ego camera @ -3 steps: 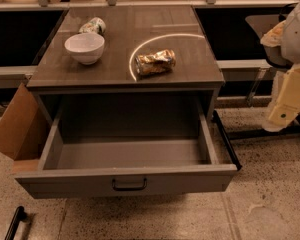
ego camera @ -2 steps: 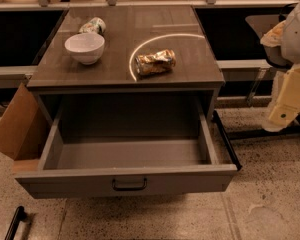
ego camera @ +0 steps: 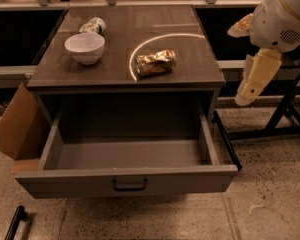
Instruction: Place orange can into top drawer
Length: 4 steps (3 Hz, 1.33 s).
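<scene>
Reach left from cream gripper point(ego camera: 253, 81), right of frame, towards crushed gold-orange metallic can point(ego camera: 155, 63) lying lengthwise left-right at mid-frame on desk point(ego camera: 192, 66); gripper's open.

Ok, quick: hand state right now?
Hand: hanging right of the tabletop; open. It is not holding the orange can, which lies on the tabletop.

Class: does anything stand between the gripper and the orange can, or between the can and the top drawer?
Nothing visible does. The orange can lies on the cabinet top, behind the open top drawer. The gripper hangs right of both, and the bowl sits left.
</scene>
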### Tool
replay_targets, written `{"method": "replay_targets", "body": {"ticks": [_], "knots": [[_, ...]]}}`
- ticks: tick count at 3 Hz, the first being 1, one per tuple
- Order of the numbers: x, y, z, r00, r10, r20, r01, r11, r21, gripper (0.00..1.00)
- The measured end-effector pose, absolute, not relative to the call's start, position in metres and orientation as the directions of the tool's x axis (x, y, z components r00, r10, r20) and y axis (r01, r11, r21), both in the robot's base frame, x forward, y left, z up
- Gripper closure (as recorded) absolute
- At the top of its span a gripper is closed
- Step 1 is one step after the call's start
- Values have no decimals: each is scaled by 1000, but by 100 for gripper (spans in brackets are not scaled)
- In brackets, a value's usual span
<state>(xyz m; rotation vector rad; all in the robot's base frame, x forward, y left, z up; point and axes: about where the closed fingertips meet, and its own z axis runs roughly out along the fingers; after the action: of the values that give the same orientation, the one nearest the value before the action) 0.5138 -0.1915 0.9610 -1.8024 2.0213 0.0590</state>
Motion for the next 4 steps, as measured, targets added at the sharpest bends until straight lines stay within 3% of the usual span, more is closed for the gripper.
{"method": "replay_targets", "body": {"ticks": [2,4], "knots": [[623,-135,933,77,-878,-473,-956,69,-284,0],[639,-125,923,100,-859,-501,-958,54,-283,0]]}}
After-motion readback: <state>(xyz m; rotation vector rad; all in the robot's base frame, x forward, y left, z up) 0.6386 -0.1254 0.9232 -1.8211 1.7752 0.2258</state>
